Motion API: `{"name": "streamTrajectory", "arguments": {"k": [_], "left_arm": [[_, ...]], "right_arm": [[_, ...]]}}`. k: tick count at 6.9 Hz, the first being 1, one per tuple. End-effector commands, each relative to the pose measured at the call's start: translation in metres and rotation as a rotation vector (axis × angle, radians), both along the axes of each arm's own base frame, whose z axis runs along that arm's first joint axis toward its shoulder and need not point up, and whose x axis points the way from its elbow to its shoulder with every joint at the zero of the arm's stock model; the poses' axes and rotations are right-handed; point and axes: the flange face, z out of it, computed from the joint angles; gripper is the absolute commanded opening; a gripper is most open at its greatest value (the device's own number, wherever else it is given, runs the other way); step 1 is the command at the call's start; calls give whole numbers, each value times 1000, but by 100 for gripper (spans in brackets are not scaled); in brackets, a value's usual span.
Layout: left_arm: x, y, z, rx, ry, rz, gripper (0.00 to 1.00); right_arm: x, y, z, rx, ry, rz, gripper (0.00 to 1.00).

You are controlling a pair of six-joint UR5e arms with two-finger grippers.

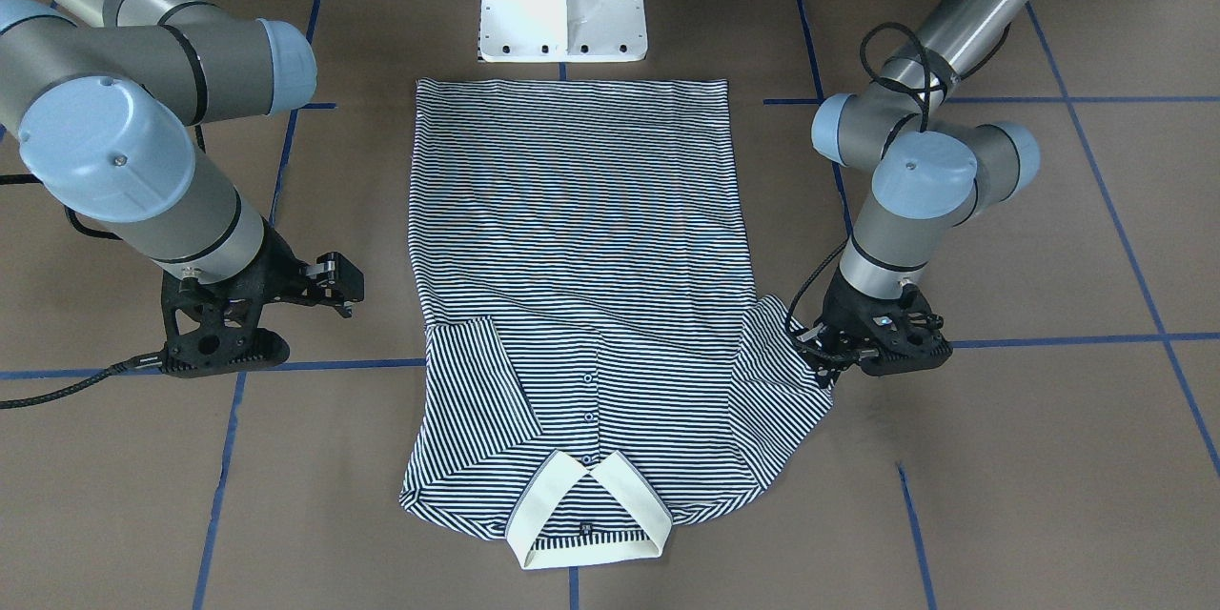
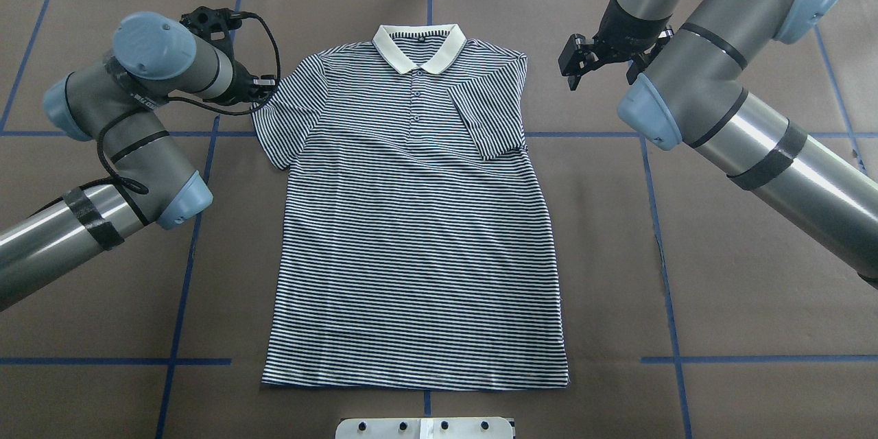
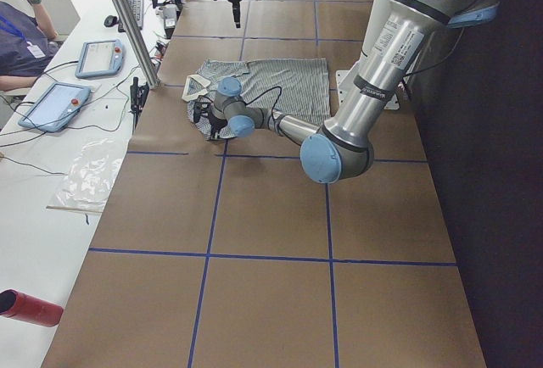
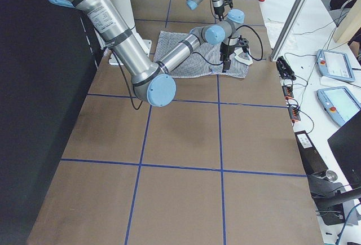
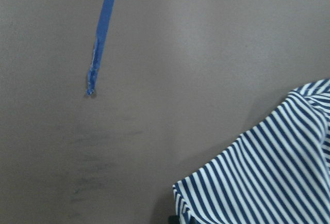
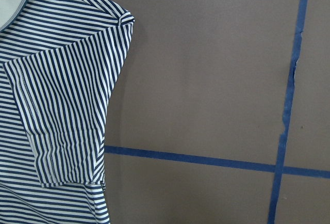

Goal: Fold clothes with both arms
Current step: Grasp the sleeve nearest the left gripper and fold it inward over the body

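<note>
The worktop [image 2: 720,254] is carrying the polo shirt [image 2: 418,240], which is lying flat and face up at its middle, with the hem toward the robot's edge and the collar toward the far edge. The left arm [image 2: 137,151] is reaching low, and the right arm [image 2: 720,82] is hanging raised. The left end effector [image 2: 264,88] is pinching the shirt's side. The right end effector [image 2: 571,63] is hovering empty, jaws apart, beside the sleeve already folded inward [image 2: 487,116]. The spread sleeve [image 2: 285,116] looks to be next: pinching the cuff layers only, lifting low and carrying it inward would mirror the other.
</note>
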Motion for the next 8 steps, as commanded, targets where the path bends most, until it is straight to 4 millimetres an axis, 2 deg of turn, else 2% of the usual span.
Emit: {"name": "streamTrajectory", "arguments": {"k": [1, 2, 3, 4, 5, 7, 8], "left_arm": [[38, 19, -67, -131, 59, -63, 0], [92, 12, -93, -197, 83, -85, 0], [134, -3, -116, -236, 105, -107, 0], [147, -12, -107, -218, 140, -108, 0], [147, -14, -105, -209, 148, -106, 0], [145, -15, -115, -179, 192, -102, 0], [144, -15, -117, -150, 204, -86, 99]], "right_arm": [[0, 0, 1, 2, 1, -1, 100], [0, 0, 1, 2, 1, -1, 100], [0, 0, 0, 2, 0, 0, 100], [-1, 1, -1, 5, -2, -2, 100], [0, 1, -2, 6, -3, -2, 100], [0, 1, -2, 7, -3, -3, 100], [0, 1, -1, 24, -15, -3, 100]]}}
